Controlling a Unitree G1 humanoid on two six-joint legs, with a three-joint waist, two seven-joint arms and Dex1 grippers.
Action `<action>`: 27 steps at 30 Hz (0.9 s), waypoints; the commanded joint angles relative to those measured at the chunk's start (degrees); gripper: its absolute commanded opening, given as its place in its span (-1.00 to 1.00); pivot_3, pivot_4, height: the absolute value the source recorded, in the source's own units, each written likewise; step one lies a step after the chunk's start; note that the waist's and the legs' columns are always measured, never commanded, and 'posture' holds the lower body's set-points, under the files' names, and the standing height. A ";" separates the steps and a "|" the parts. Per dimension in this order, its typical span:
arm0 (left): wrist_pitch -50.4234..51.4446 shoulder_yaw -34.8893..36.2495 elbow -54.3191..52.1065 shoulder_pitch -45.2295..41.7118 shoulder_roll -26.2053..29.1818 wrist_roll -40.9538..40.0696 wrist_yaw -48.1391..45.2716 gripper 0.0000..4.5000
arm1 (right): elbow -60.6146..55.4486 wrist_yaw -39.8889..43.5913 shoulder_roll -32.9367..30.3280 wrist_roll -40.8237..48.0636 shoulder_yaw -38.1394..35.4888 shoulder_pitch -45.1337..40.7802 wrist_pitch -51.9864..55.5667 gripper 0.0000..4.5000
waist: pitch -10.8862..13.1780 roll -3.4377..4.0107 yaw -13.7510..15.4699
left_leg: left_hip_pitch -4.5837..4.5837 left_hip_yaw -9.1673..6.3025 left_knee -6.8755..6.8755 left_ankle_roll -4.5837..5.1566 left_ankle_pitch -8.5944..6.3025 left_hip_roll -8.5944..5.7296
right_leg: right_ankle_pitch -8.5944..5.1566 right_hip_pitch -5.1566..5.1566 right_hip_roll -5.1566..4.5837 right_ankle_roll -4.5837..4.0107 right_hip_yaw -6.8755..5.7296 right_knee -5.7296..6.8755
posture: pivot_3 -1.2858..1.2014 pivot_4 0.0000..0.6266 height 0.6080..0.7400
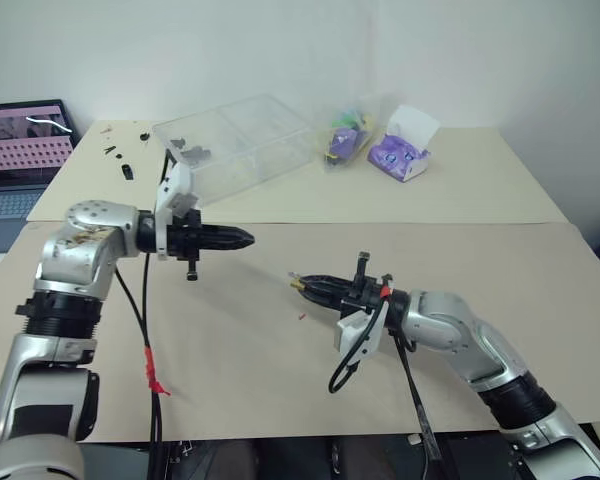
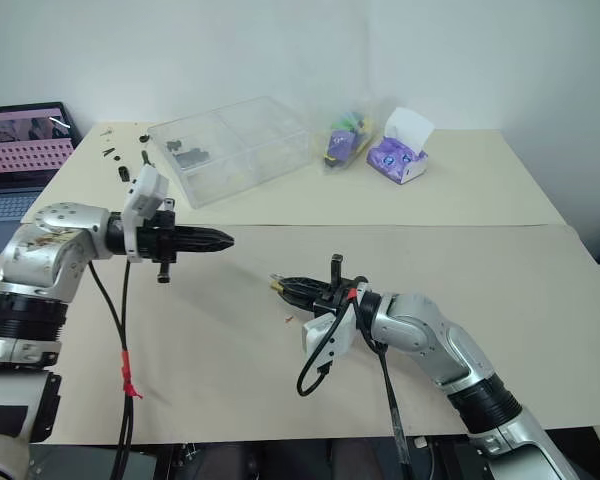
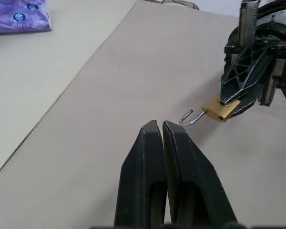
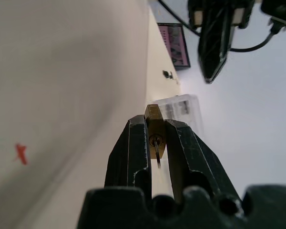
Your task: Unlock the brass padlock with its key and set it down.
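Far left, off the bench edge: a laptop with a pink screen. On the far left of the bench: small black parts, then a clear plastic box.

Left of centre, raised above the bench: left gripper, fingers pressed fully together, holding nothing visible, pointing rightward toward the other arm. No key made out between these fingers.

Centre, on the tan surface: a tiny red speck, lying loose just on the near side of the right arm's tip.

Right of centre, low over the bench: right gripper, pointing leftward, fingers closed on the padlock. Brass body pinched by its sides at the fingertips; silver shackle sticking out leftward toward the left gripper, apparently sprung open at one leg. Long axis of the padlock roughly in line with the two grippers, shackle end leading. In the right wrist view, keyhole face turned back toward the right wrist, with a thin dark sliver hanging from it, possibly the key; too small to be sure.

Judgement: lock probably already opened, so setting down likely next. Right gripper alone carrying the padlock, close above the bench, bare surface directly beneath. Left gripper apart from it, a clear gap between the tips.

Back of the bench, right of centre: a bag of coloured items and a purple tissue pack.
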 commanded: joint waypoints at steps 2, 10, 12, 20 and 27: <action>3.00 1.24 -9.50 3.37 2.80 -3.31 -2.39 -0.92 | 5.37 -0.44 1.27 -0.27 2.60 -3.72 -6.33 -0.89 | 0.00 0.00 -0.06 | -0.01 -0.01 0.00 0.00 0.00 0.01 | 0.00 0.00 0.00 0.00 0.00 0.00 | 0.03 -0.52 1.00; 6.89 2.74 -16.81 7.37 4.53 -6.13 -0.39 -0.92 | 17.84 -2.02 5.88 -2.14 6.95 -9.02 -12.87 -0.89 | 0.01 -0.01 -0.05 | 0.02 -0.02 0.00 0.00 0.00 0.02 | 0.00 0.00 0.02 0.00 0.00 0.03 | 0.03 -0.52 1.00; 7.36 3.14 -17.72 7.83 4.99 -6.44 -0.17 -0.92 | 20.26 -0.78 6.69 -1.21 7.61 -9.24 -12.54 -0.89 | 0.01 -0.01 0.02 | 0.02 -0.02 0.00 0.00 0.00 0.02 | 0.01 0.01 0.02 -0.01 0.00 0.02 | 0.03 -0.52 1.00; 8.86 3.68 -19.62 8.89 7.08 -7.95 -0.48 -0.92 | 22.16 8.98 7.10 5.59 8.90 -6.75 -4.64 -0.89 | 0.01 -0.01 -0.01 | 0.09 -0.03 0.00 0.00 0.01 0.02 | 0.01 0.08 0.01 -0.02 0.00 0.03 | 0.03 -0.52 1.00; 7.63 2.16 -21.59 12.11 9.98 -7.65 -3.79 -0.92 | 20.20 11.10 7.24 7.72 8.66 -5.45 -1.17 -0.89 | 0.01 -0.01 0.04 | 0.53 -0.02 0.00 -0.01 0.00 0.02 | -0.27 0.53 0.00 -0.22 -0.01 -0.01 | 0.03 -0.52 1.00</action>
